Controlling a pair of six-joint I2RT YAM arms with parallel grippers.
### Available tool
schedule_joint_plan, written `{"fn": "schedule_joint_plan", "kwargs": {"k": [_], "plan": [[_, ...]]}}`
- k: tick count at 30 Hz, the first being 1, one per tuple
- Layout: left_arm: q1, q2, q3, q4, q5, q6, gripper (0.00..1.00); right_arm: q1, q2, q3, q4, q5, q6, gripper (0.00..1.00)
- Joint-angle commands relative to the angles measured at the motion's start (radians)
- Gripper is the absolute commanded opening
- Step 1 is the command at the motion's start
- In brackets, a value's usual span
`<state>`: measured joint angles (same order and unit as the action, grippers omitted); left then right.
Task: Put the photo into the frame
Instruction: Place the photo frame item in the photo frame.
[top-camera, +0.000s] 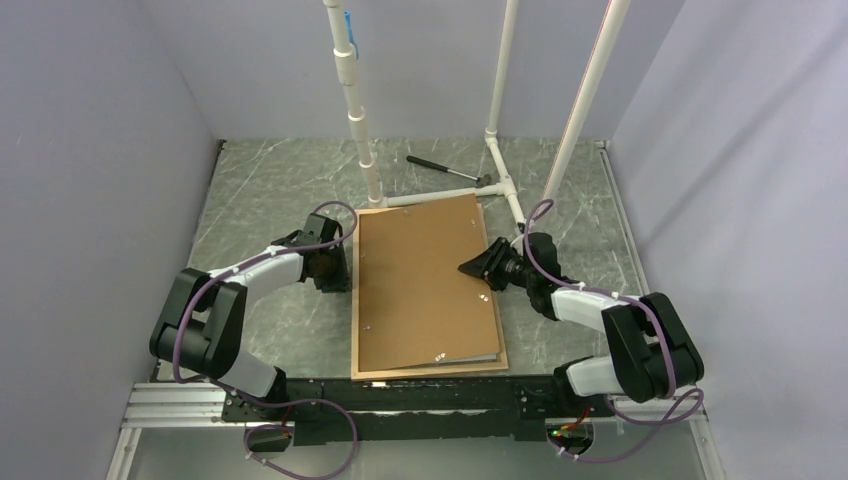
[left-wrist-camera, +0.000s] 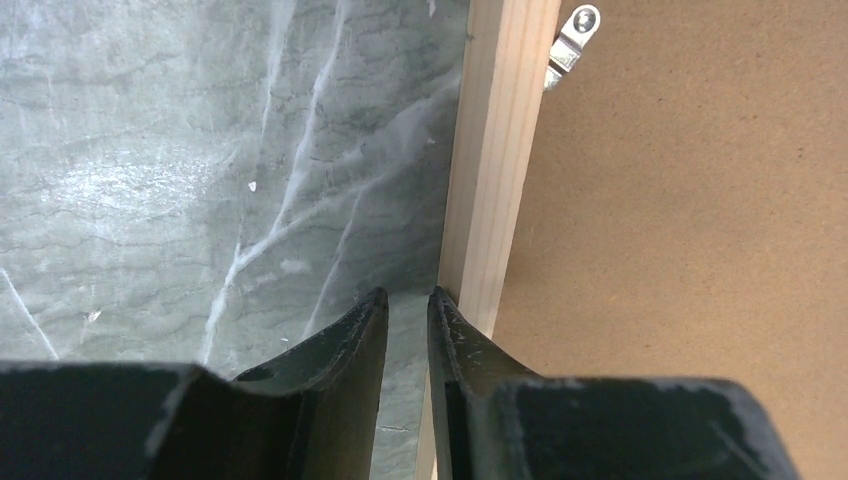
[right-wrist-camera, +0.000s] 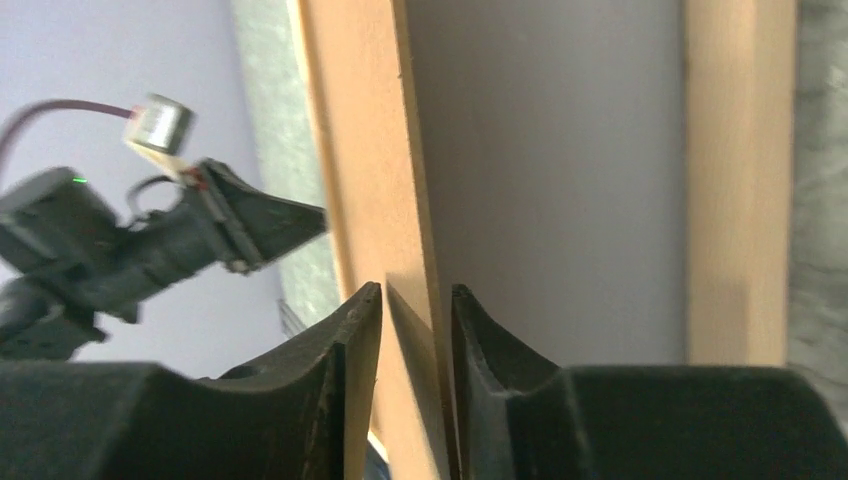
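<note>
Black fingers of the right hand (right-wrist-camera: 417, 292) fill the bottom of its wrist view, parted around the long edge of the brown backing board (right-wrist-camera: 352, 150), which runs straight away from the fingertips. The grey marbled surface (top-camera: 270, 190) carries everything. On it, between the two hands, lies the frame (top-camera: 430, 372), its light-wood rails showing around the board. The board sits on top of the frame, and its edge at the right hand is tilted up off the rail. Under that raised edge, to the right of the right hand's fingers, a pale grey sheet (right-wrist-camera: 550, 170) shows inside the frame's tan border. I cannot tell whether this is the photo, and no printed image can be made out in any view. White pipes (top-camera: 360, 110) stand beyond both hands at the frame's far end, with a hammer (top-camera: 445, 170) lying on the surface between them. The left hand (left-wrist-camera: 407, 297) is low at the frame's opposite long rail. Its fingers are drawn nearly together, with only a thin slit between them and nothing held, and the right fingertip rests against the wood. Ahead of that hand, just past the rail, a small metal clip (left-wrist-camera: 570, 40) is fixed to the board and reaches toward the rail.
</note>
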<state>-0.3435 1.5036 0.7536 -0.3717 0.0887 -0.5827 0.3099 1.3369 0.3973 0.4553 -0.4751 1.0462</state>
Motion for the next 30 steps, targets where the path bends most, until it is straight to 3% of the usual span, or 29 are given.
{"fn": "schedule_joint_plan", "kwargs": {"k": [1,9,13,21,30], "plan": [[-0.023,0.063,-0.028,-0.022,-0.012,0.012,0.29,0.027,0.035,0.040,-0.099,0.000,-0.078,0.38],[-0.025,0.068,-0.027,-0.024,-0.015,0.011,0.29,0.044,0.054,0.064,-0.162,0.028,-0.138,0.61],[-0.027,0.071,-0.026,-0.024,-0.016,0.012,0.30,0.063,0.033,0.099,-0.252,0.079,-0.192,0.77],[-0.030,0.073,-0.020,-0.034,-0.023,0.012,0.30,0.116,0.040,0.199,-0.420,0.185,-0.295,0.99],[-0.031,0.075,-0.016,-0.042,-0.031,0.013,0.30,0.150,0.043,0.271,-0.565,0.291,-0.374,1.00]]}}
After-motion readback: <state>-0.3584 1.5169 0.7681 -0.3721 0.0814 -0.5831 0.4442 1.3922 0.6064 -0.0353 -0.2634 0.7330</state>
